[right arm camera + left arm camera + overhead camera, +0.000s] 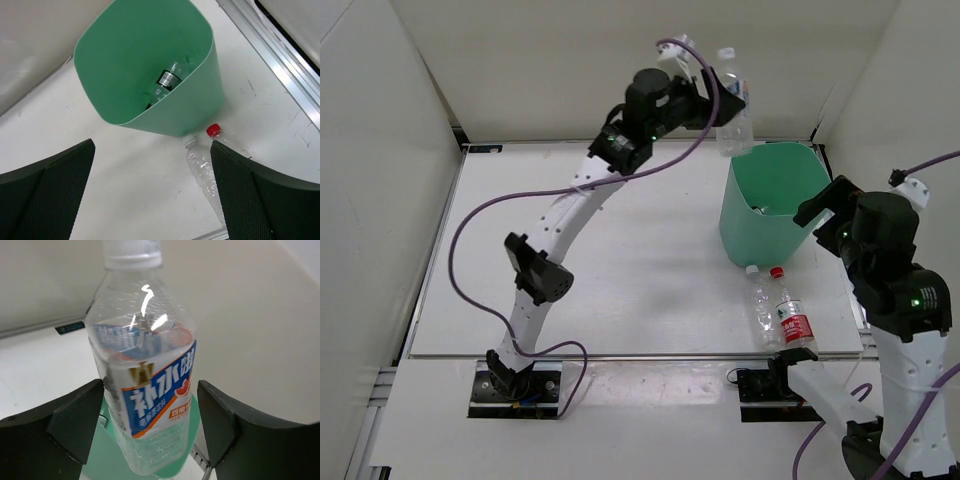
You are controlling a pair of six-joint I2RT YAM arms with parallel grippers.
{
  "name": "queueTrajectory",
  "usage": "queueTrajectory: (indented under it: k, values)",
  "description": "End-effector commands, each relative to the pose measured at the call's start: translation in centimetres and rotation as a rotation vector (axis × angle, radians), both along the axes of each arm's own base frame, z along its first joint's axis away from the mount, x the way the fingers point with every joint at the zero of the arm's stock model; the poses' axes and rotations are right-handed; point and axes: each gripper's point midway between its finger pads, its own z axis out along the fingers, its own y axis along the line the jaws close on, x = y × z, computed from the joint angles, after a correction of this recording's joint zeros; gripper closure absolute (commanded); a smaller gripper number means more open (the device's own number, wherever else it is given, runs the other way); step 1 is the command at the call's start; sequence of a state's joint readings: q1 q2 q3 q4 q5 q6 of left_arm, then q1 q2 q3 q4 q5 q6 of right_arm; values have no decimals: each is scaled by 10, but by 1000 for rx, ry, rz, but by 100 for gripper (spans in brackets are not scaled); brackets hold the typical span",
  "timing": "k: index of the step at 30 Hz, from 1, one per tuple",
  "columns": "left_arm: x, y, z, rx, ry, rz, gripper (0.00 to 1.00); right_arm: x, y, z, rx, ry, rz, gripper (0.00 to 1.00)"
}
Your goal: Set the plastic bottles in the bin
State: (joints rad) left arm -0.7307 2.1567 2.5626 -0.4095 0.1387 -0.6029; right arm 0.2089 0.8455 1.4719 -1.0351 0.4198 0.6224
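My left gripper [723, 98] is raised above the far-left rim of the mint-green bin [760, 235]. A clear bottle with a blue-white label and white cap [733, 105] stands upright between its fingers. In the left wrist view the gripper [150, 435] is spread wide. The bottle [147, 370] lies against the left finger with a gap to the right one, and the bin [100, 460] is below. My right gripper [152, 200] is open and empty over the table, near the bin [185, 110]. At least one bottle [167, 82] lies inside the bin.
Two bottles lie side by side on the table in front of the bin: a clear unlabelled one [763, 310] and a red-capped, red-labelled one [794, 315]. Both show in the right wrist view [202, 167]. White walls enclose the table; a metal rail [280, 60] runs along its right edge.
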Motion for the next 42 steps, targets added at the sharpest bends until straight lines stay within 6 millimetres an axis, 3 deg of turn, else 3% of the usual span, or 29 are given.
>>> queueTrajectory:
  k: [1,5,9,12,13,15,24,28,29,30,32,34,35,41,42]
  values:
    - [-15,-45,-11,-40,-25,-102,11,-12,-11,23,-9,-62,-43,0]
    - [-21,-59,1,-64,-110,-69,7,-26,-13,27,-38,-74,-14,0]
    - [-20,-67,-11,-45,-107,-68,3,-40,-13,24,-60,-91,25,0]
    - [-31,-77,-18,-36,-97,-91,2,-43,-11,19,-64,-89,44,0]
    - [-29,-79,-30,-12,-86,-91,2,-44,-11,17,-66,-79,44,0]
    - [-42,-83,-27,-3,-96,-110,0,-46,-12,14,-66,-77,44,0]
    - [-54,-61,-32,87,-129,-76,0,-42,-16,-8,-31,-30,-22,0]
    - [-49,-31,-35,131,-120,-35,0,-41,-18,-10,-8,-30,-57,0]
    - [-55,-18,-19,115,-133,-10,0,-40,-18,-14,-13,-11,-57,0]
    - [-52,-8,-43,172,-98,8,0,-40,-19,-13,-7,-14,-69,0]
    - [-54,15,-53,214,-77,57,0,-37,-19,-29,-12,38,-73,0]
    - [-63,50,-72,273,-52,141,0,-38,-19,-44,-16,85,-77,0]
    - [-67,75,-89,314,-22,195,0,-38,-20,-63,-27,138,-89,0]
    - [-80,150,-150,451,61,343,0,-52,-14,-123,17,258,-96,0]
    - [-84,174,-165,486,110,403,0,-55,-9,-133,32,280,-70,0]
